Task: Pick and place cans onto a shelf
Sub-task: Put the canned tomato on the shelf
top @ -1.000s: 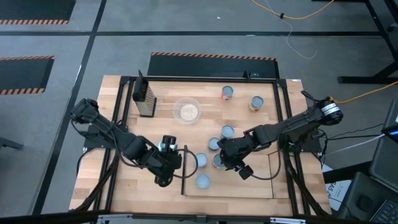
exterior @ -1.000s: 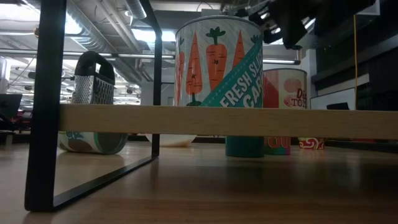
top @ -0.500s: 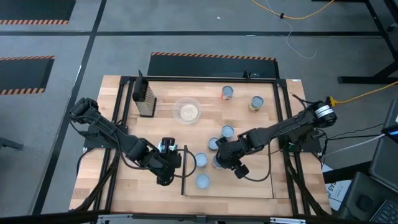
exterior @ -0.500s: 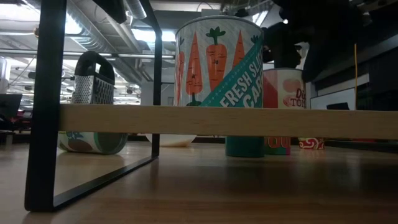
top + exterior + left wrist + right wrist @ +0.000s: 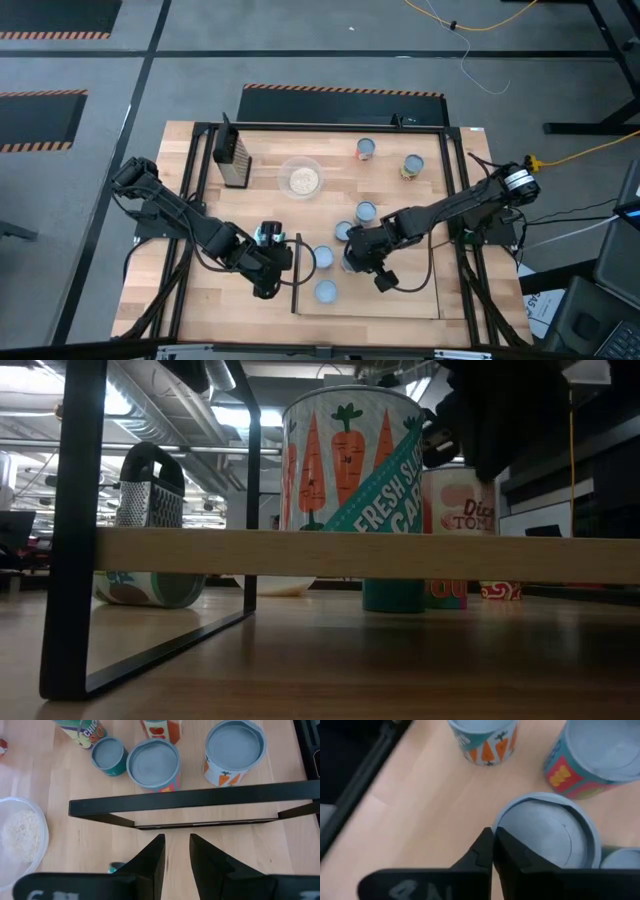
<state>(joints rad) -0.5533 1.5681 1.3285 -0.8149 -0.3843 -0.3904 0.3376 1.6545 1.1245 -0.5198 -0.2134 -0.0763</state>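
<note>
The shelf (image 5: 400,300) is a light-wood board on a dark frame at the near middle of the table. Three cans stand close together at its left end, among them a carrot can (image 5: 325,291) and another (image 5: 323,258). More cans stand on the table behind it (image 5: 366,211), (image 5: 366,149), (image 5: 413,165). My right gripper (image 5: 355,258) is shut over the shelf's left part, its tips at the rim of a can's pale top (image 5: 550,840). My left gripper (image 5: 270,262) is slightly open and empty just left of the shelf's frame (image 5: 190,800). My right gripper's shut fingertips (image 5: 490,840) stand at the edge of the can's top (image 5: 502,822), coming slanting from above. I cannot tell whether they touch it. The can stands upright on the shelf.
A clear bowl of pale grains (image 5: 301,179) and a metal grater (image 5: 232,155) stand at the far left. The carrot can (image 5: 350,460) and a tomato can (image 5: 455,510) show above the shelf board (image 5: 300,555) in the low view.
My right gripper has stayed over the cans at the shelf's left end, and has come lower beside the tomato can in the low view.
</note>
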